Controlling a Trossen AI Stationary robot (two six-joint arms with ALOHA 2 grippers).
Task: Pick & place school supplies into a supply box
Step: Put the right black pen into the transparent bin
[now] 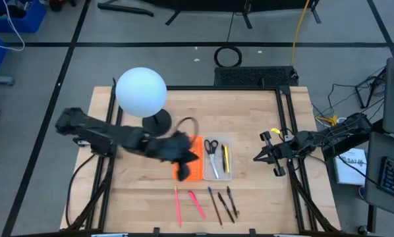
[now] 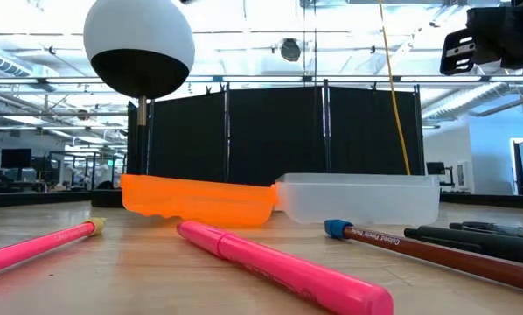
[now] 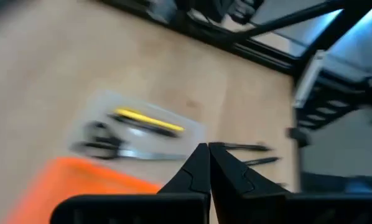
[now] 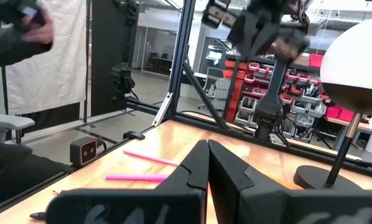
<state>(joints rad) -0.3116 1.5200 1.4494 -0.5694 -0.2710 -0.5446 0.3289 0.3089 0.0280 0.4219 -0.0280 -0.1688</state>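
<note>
The supply box sits mid-table: a clear tray [image 1: 218,158] joined to an orange gridded panel [image 1: 194,168]. In the tray lie black-handled scissors [image 1: 211,149] and a yellow pencil [image 1: 225,158], also seen in the left wrist view as scissors [image 3: 102,142] and pencil [image 3: 148,122]. Two pink pens [image 1: 178,205] [image 1: 197,204] and three dark pens [image 1: 222,204] lie flat on the table near the front edge. My left gripper [image 1: 192,160] [image 3: 208,155] hangs shut above the orange panel. My right gripper [image 1: 255,158] [image 4: 206,152] is shut, off the table, right of the tray.
A white globe lamp [image 1: 141,92] on a black round base [image 1: 159,122] stands behind the box on the left. A black cable loop [image 1: 186,124] sticks out from my left arm. Bare wood lies right of the tray [image 1: 256,191]. Black frame rails [image 1: 290,131] edge the table.
</note>
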